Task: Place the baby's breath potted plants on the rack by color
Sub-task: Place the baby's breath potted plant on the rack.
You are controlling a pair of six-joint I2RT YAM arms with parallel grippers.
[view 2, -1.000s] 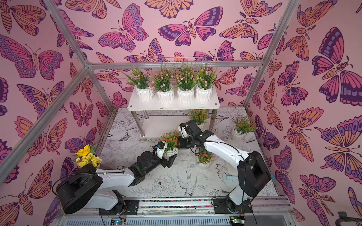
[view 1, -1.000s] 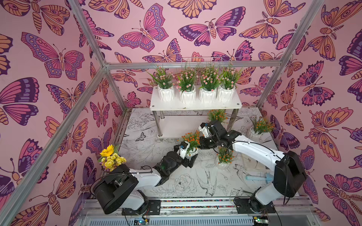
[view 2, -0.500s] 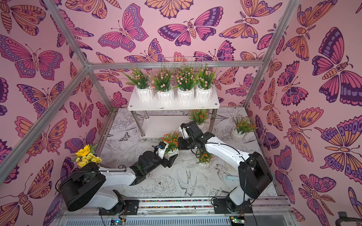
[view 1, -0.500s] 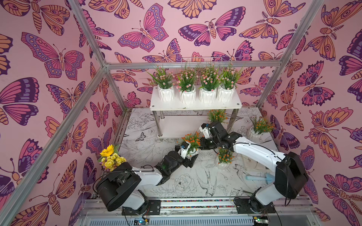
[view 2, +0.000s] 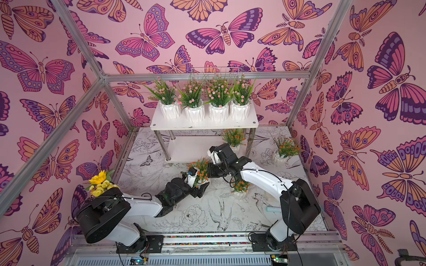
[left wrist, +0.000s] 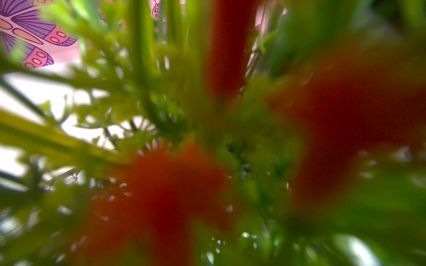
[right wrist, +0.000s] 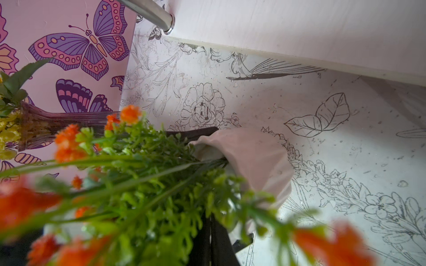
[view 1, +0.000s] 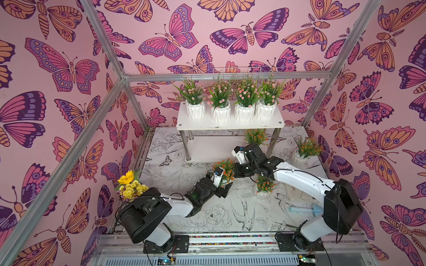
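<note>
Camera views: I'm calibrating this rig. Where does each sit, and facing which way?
Both top views: high in front, looking down at the rack; both arms show.
Left wrist: buried in foliage of the orange-flowered pot; no arm shows.
Right wrist: facing that pot and the table; dark gripper fingers show.
Shared: that pot.

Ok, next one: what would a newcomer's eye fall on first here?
The wall-to-wall butterfly wallpaper grabs you first. Then the four pink-flowered potted plants lined up on the rack's top shelf at the back. Mid-table, the left hand and right hand both meet at one orange-flowered potted plant.
</note>
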